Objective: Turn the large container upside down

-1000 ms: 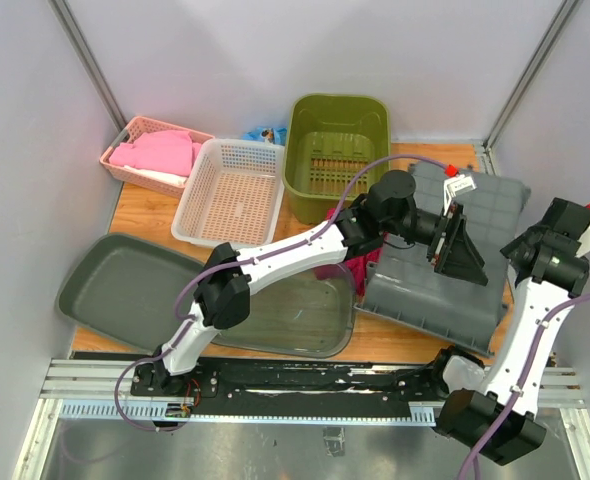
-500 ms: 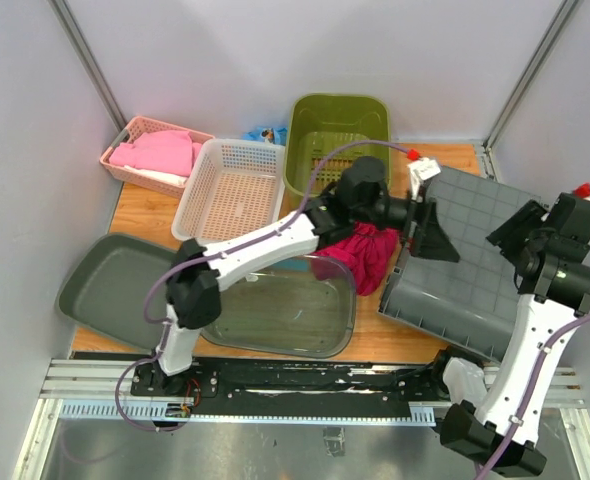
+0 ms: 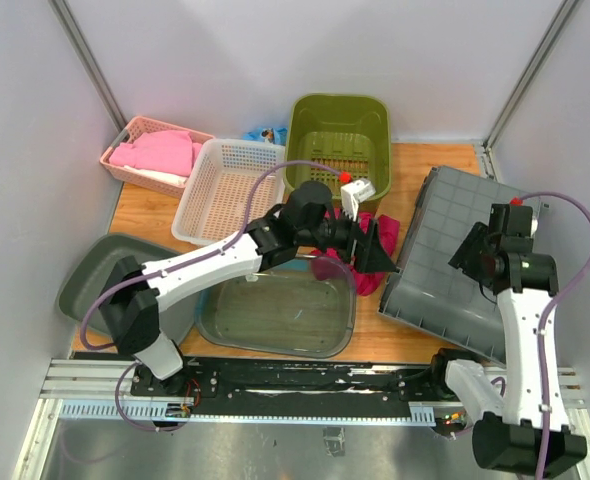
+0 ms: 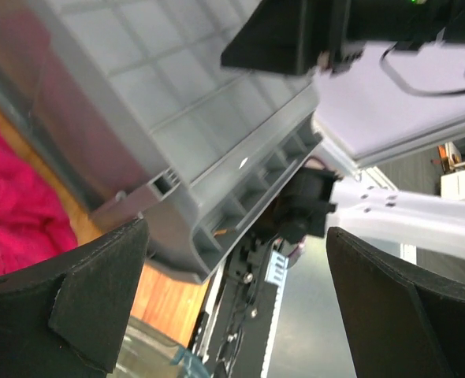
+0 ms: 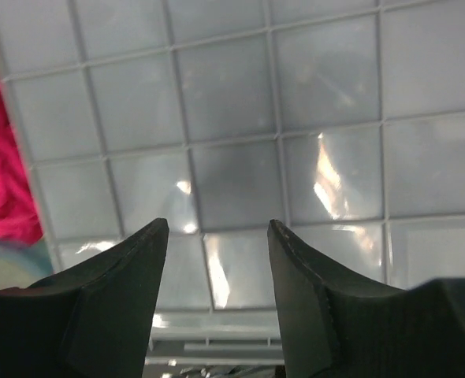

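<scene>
At the right of the top view, the large grey plastic container with the gridded base (image 3: 450, 235) lies base-up and tilted, its low rim on the wooden table (image 3: 150, 215) at lower right. Its left rim stands clear of the wood in the left wrist view. The inversion is judged nearly complete; what remains is to settle the rim flat. The right gripper (image 3: 468, 249) hangs just over the gridded base, jaws parted and holding nothing. The left gripper (image 3: 379, 247) sits just left of the container, jaws spread wide and also holding nothing. To finish well, a light push on the base should lower the raised side, with the left arm kept out from under the rim.

At lower left lie a dark grey lid (image 3: 90, 285) and, right of it, a clear plastic tub (image 3: 275, 318). At upper centre stands an olive-green bin (image 3: 337, 120), with a white lattice basket (image 3: 233, 190) and a pink basket of pink cloth (image 3: 153, 152) to its left. A crumpled magenta cloth (image 3: 367, 272) lies beside the container's left rim and may prop it up.
</scene>
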Robot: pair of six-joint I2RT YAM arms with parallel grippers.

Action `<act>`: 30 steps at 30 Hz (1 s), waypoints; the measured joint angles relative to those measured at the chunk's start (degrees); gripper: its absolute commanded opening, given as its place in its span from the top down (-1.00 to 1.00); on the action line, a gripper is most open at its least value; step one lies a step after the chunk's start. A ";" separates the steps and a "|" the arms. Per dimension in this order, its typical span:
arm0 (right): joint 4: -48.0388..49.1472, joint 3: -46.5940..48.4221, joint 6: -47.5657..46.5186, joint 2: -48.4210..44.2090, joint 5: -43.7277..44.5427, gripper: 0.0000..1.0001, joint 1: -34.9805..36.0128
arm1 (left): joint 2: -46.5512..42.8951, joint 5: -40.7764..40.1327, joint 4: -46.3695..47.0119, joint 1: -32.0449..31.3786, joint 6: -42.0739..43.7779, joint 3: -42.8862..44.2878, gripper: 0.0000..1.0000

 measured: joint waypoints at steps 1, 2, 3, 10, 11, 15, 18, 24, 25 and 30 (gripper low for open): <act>0.57 -0.39 0.11 0.87 1.60 -0.06 0.00 | 0.50 -0.07 0.04 -0.11 -0.20 -0.98 -0.98; 1.38 -0.81 0.13 1.75 2.99 -0.02 0.00 | 1.20 -0.07 0.31 -0.26 -0.59 -2.27 -0.98; 2.64 -1.49 0.11 2.58 5.16 0.01 0.00 | 1.95 -0.11 0.39 -0.37 -0.96 -3.28 -0.98; 10.69 -4.79 -1.36 3.76 15.96 0.11 0.00 | 8.02 1.29 2.49 -3.08 -1.84 -5.42 -0.98; 12.00 -4.81 -1.86 4.52 17.00 0.13 -0.02 | 8.74 1.81 3.23 -3.32 -2.03 -5.62 -0.98; 17.31 -5.29 -3.76 9.38 16.68 0.25 -1.11 | 10.78 4.00 5.90 -3.74 -3.15 -6.75 -0.98; 22.56 -5.16 -4.37 12.57 12.50 0.40 -4.11 | 12.00 5.09 7.30 -3.80 -3.87 -7.39 -0.98; 29.64 -3.06 -5.95 18.80 6.45 0.50 -8.07 | 13.27 6.91 9.81 -4.48 -4.90 -7.23 -0.98; 30.29 -2.12 -6.19 20.02 5.86 0.51 -8.13 | 13.62 7.19 10.10 -4.68 -5.03 -6.91 -0.98; 34.27 5.42 -8.20 30.21 1.79 0.51 -8.61 | 16.85 8.37 10.88 -4.87 -5.77 -3.17 -0.98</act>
